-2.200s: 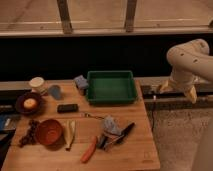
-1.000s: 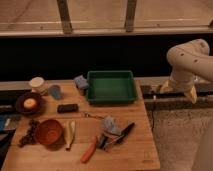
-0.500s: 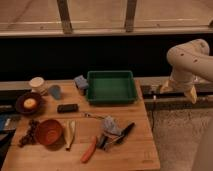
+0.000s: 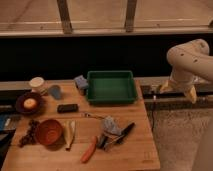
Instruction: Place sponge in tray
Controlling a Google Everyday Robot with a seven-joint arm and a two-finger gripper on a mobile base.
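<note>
1. While the white arm (image 4: 190, 57) is reaching down off the table's right side, we are seeing the gripper (image 4: 176, 91) hanging to the right of the green tray (image 4: 110, 87), past the table edge. It is spread open.
2. The blue sponge (image 4: 80, 81) is lying on the wooden table (image 4: 135, 152), outside the tray and just beside its left wall near the far corner. We cannot tell whether the two are touching.
3. Further left of the tray, a white cup (image 4: 36, 83), a grey-blue cup (image 4: 55, 92) and a dark bowl (image 4: 29, 103) holding something orange are standing.
4. In front of the tray and to its left, a black block (image 4: 67, 107) and an orange bowl (image 4: 48, 131) are sitting.
5. Straight in front of the tray, a crumpled bluish item (image 4: 111, 125) is resting.
</note>
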